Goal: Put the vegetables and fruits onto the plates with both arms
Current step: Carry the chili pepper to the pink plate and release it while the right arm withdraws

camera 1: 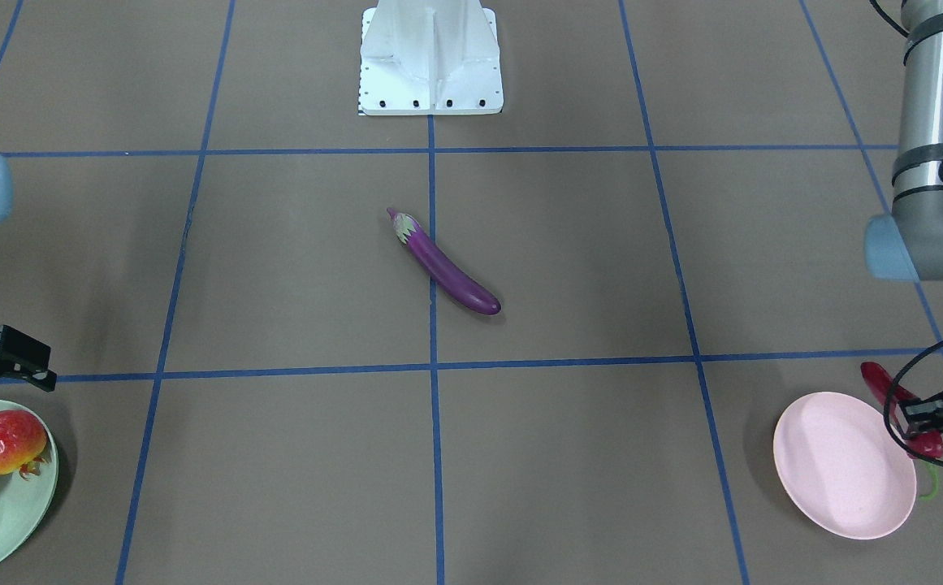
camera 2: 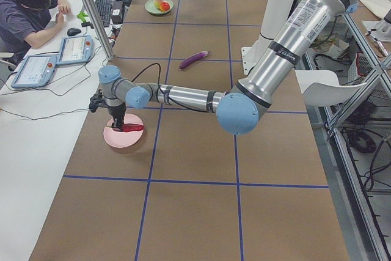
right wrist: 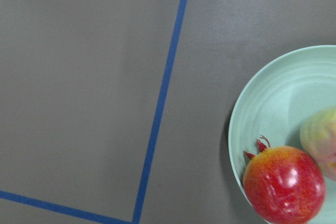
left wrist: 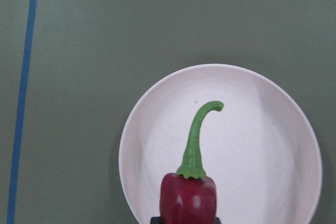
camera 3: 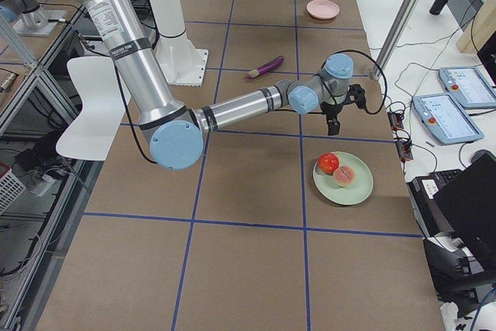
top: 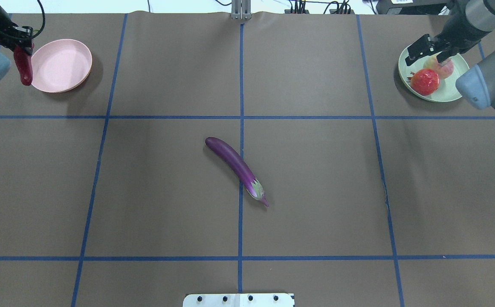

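Observation:
My left gripper is shut on the red chili pepper, which hangs at the left edge of the pink plate. In the left wrist view the chili sits over the plate, green stem pointing away. The eggplant lies alone mid-table. The mint green plate holds the pomegranate and the peach. My right gripper hovers open and empty over that plate's edge. The right wrist view shows the pomegranate and the peach.
The white base plate stands at the table's near middle edge. Blue tape lines cross the brown table. An operator sits at a side desk with tablets, beyond the table's far edge.

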